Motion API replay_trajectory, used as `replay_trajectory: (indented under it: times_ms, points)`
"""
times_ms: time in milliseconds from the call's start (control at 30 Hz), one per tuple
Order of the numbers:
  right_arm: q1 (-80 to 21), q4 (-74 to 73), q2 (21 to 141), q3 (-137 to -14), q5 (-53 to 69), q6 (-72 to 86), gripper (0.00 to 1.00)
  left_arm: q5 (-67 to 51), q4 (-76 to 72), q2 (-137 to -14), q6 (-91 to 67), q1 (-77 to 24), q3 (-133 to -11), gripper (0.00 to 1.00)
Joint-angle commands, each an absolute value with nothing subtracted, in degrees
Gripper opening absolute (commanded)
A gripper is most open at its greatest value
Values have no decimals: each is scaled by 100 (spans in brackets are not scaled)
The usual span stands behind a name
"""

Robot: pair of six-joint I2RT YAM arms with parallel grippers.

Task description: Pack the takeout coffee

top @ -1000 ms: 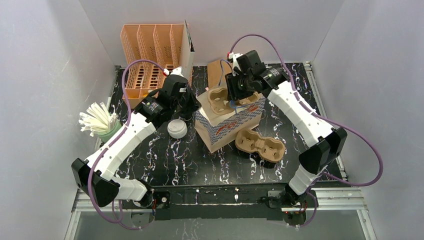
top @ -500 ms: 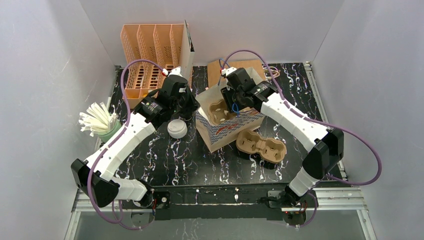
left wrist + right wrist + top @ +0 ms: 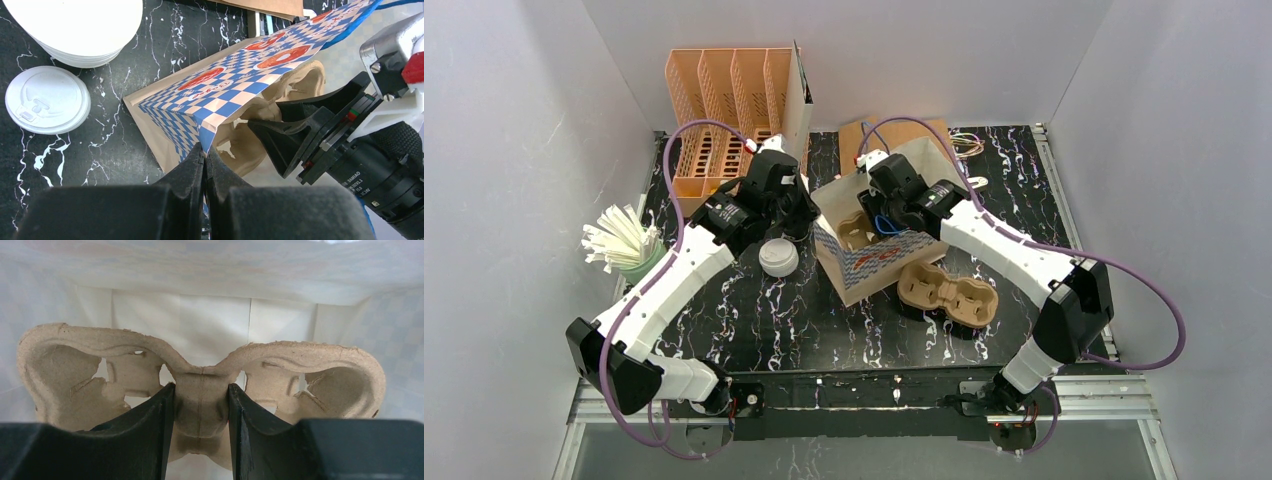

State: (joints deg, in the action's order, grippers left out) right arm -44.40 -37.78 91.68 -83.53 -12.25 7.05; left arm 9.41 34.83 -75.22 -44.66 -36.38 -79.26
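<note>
**Now: tray held inside the bag, bag mouth pinched open**

Right gripper (image 3: 201,390): jaws about half open, clamped on the narrow middle bridge of the pulp tray (image 3: 65,355), one pad either side. Both cup wells are empty. The tray sits inside the paper bag (image 3: 879,262), white bag walls all round it in the wrist view.

Left gripper (image 3: 205,155): jaws fully closed, nipping the bag's checkered rim at its near-left corner.

Handling, as I judge it: moulded pulp is light, fairly stiff and rough, so it shouldn't slip. The bridge looks the right place to hold, since the well rims are thin and would likely crush or tear. The bag is limp paper and its pinched rim could rip if pulled hard.

Outward: the bag stands mid-table toward the far edge. A short stack of white cup (image 3: 778,257) lids sits on the table (image 3: 754,320) just left of the bag, not yet packed. It is probably light and easily dented, so best gripped round the rims. A second tray (image 3: 946,293) lies beside the bag's near-right corner.
</note>
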Motion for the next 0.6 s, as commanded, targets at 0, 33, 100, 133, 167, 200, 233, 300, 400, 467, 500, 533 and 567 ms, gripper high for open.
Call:
replay_trajectory:
  times_ms: [0, 33, 100, 133, 167, 200, 233, 300, 400, 467, 500, 533, 567]
  points:
    - [-4539, -3436, 8939, -8128, -1270, 548, 26, 878, 3735, -7543, -4532, -3463, -8166, 0]
    - [-4543, -3367, 8904, -8043, -1262, 546, 26, 828, 3735, -7556, -4542, -3429, -8173, 0]
    - [-4551, -3328, 8902, -7947, -1240, 564, 26, 801, 3716, -7573, -4556, -3375, -8182, 0]
    - [-4550, -3346, 8934, -7926, -1233, 563, 25, 788, 3711, -7587, -4556, -3349, -8191, 0]
    - [-4560, -3367, 8971, -7913, -1233, 569, 25, 769, 3717, -7593, -4559, -3327, -8206, 0]
    - [-4566, -3394, 9008, -7899, -1231, 571, 25, 739, 3711, -7606, -4557, -3311, -8211, 0]
    - [-4570, -3416, 9038, -7878, -1226, 571, 24, 719, 3705, -7615, -4555, -3299, -8217, 0]
    - [-4570, -3388, 9060, -7813, -1234, 580, 24, 671, 3677, -7633, -4569, -3296, -8197, 0]
    - [-4570, -3364, 9104, -7746, -1266, 605, 24, 619, 3605, -7630, -4596, -3287, -8145, 0]
    - [-4570, -3441, 9200, -7768, -1272, 613, 24, 580, 3565, -7634, -4611, -3287, -8130, 0]
    - [-4570, -3513, 9273, -7809, -1264, 619, 24, 572, 3559, -7637, -4608, -3287, -8141, 0]
    - [-4570, -3582, 9345, -7856, -1278, 634, 24, 582, 3560, -7645, -4607, -3287, -8157, 0]
    - [-4570, -3651, 9411, -7898, -1313, 664, 23, 580, 3559, -7658, -4599, -3287, -8177, 0]
